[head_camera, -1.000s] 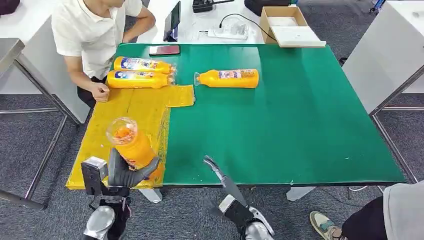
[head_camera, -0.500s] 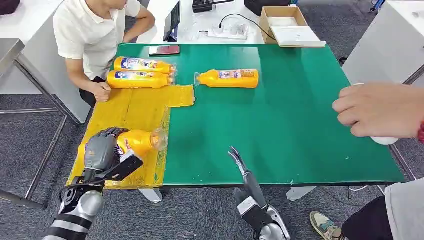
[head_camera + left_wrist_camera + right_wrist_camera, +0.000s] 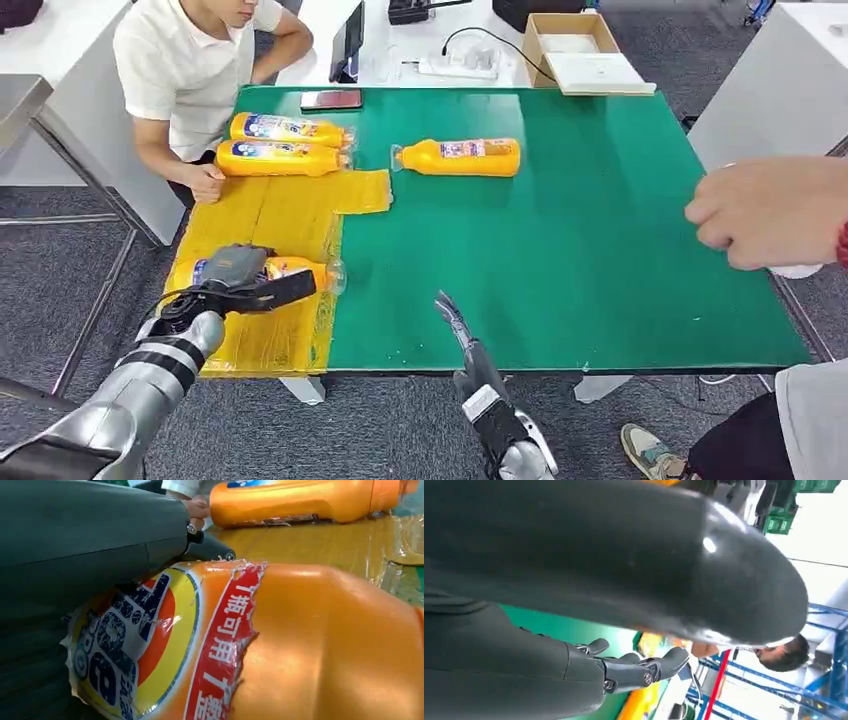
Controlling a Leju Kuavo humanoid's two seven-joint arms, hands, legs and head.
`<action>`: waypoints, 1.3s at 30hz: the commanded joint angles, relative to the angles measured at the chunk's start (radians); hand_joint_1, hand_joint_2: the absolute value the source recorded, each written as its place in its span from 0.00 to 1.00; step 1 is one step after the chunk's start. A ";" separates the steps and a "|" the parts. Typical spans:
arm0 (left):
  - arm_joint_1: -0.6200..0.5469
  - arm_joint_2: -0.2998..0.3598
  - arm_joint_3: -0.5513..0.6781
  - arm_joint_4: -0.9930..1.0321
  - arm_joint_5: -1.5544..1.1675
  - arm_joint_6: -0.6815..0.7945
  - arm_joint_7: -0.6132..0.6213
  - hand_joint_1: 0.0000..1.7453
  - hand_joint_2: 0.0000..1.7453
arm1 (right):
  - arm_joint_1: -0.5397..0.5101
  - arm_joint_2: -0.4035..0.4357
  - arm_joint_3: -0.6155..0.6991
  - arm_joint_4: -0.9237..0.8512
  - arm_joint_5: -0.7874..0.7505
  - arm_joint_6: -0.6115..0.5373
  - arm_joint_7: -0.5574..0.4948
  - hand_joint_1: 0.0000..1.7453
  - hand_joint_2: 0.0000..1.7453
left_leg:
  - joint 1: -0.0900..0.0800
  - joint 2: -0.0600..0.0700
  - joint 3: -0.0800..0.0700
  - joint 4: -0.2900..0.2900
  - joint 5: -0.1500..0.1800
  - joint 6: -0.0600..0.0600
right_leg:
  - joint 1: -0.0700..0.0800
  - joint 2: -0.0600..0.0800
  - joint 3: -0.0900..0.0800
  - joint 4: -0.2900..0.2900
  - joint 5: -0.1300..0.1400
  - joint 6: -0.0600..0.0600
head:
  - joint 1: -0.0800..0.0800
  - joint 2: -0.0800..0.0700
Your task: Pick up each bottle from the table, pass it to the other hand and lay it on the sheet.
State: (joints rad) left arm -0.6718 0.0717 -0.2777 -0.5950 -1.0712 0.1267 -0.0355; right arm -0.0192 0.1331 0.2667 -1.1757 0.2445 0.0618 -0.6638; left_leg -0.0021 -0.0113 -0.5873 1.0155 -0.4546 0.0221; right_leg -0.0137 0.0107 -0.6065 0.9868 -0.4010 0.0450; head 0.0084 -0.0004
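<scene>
The left robot hand (image 3: 238, 268) grips a bottle (image 3: 290, 272) flat on the sheet (image 3: 270, 215) to set it down; the right robot hand (image 3: 462, 335) is spread and holds nothing.

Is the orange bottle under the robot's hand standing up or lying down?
Lying down. The bottle rests on its side on the yellow sheet, with the left hand across its middle.

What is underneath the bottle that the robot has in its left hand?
The bottle lies on the yellow sheet, gripped by the left hand; the sheet right beneath is hidden.
</scene>
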 commanded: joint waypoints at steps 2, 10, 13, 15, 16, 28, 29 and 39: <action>-0.096 -0.047 -0.009 0.289 0.062 -0.116 -0.015 0.90 1.00 | -0.066 -0.001 0.036 0.171 -0.012 -0.001 -0.032 0.00 0.00 | 0.001 0.002 0.005 -0.002 0.000 -0.002 | 0.002 0.000 0.005 -0.002 0.000 -0.002 | 0.000 0.000; -0.112 -0.039 0.053 0.310 0.145 -0.234 -0.027 0.00 1.00 | -0.087 0.004 0.047 0.230 -0.041 -0.011 -0.034 0.00 0.00 | 0.000 0.004 0.010 -0.002 0.000 -0.001 | 0.000 0.002 0.009 -0.002 0.000 -0.001 | 0.000 0.000; -0.112 -0.039 0.053 0.310 0.145 -0.234 -0.027 0.00 1.00 | -0.087 0.004 0.047 0.230 -0.041 -0.011 -0.034 0.00 0.00 | 0.000 0.003 0.011 -0.003 0.000 -0.001 | 0.000 0.001 0.010 -0.002 0.000 -0.001 | 0.000 0.000; -0.112 -0.039 0.053 0.310 0.145 -0.234 -0.027 0.00 1.00 | -0.087 0.004 0.047 0.230 -0.041 -0.011 -0.034 0.00 0.00 | 0.000 0.002 0.010 -0.002 0.000 -0.001 | 0.000 0.001 0.009 -0.001 0.000 -0.001 | 0.000 0.000; -0.112 -0.039 0.053 0.310 0.145 -0.234 -0.027 0.00 1.00 | -0.087 0.004 0.047 0.230 -0.041 -0.011 -0.034 0.00 0.00 | 0.001 0.004 0.011 -0.002 0.000 -0.001 | 0.001 0.002 0.011 -0.002 0.001 -0.002 | 0.000 0.000; -0.133 -0.042 0.121 0.291 0.269 -0.408 -0.116 0.00 1.00 | -0.101 0.001 0.059 0.244 -0.066 -0.020 -0.034 0.00 0.00 | 0.001 0.004 0.011 -0.003 0.000 -0.002 | 0.001 0.001 0.011 -0.002 0.001 -0.002 | 0.000 0.000; -0.131 -0.034 0.139 0.278 0.306 -0.447 -0.159 0.00 1.00 | -0.103 0.000 0.065 0.245 -0.073 -0.018 -0.034 0.00 0.00 | 0.000 0.003 0.011 -0.002 0.000 -0.001 | 0.001 0.001 0.011 -0.001 0.001 -0.002 | 0.000 0.000; -0.056 0.013 0.336 -0.046 0.708 -0.471 -0.308 0.00 1.00 | -0.070 -0.043 0.088 0.222 -0.103 -0.032 -0.034 0.00 0.00 | 0.002 0.002 0.011 -0.002 0.000 -0.001 | 0.002 0.001 0.012 -0.002 0.001 -0.002 | 0.000 0.000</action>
State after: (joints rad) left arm -0.8203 0.0678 -0.1547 -0.3874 -0.6489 -0.3976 -0.3031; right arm -0.0874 0.1374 0.3216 -0.9907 0.1580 0.0458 -0.6661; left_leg -0.0021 -0.0120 -0.5770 1.0152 -0.4540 0.0222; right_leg -0.0137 0.0105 -0.5957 0.9871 -0.4010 0.0450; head 0.0084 -0.0004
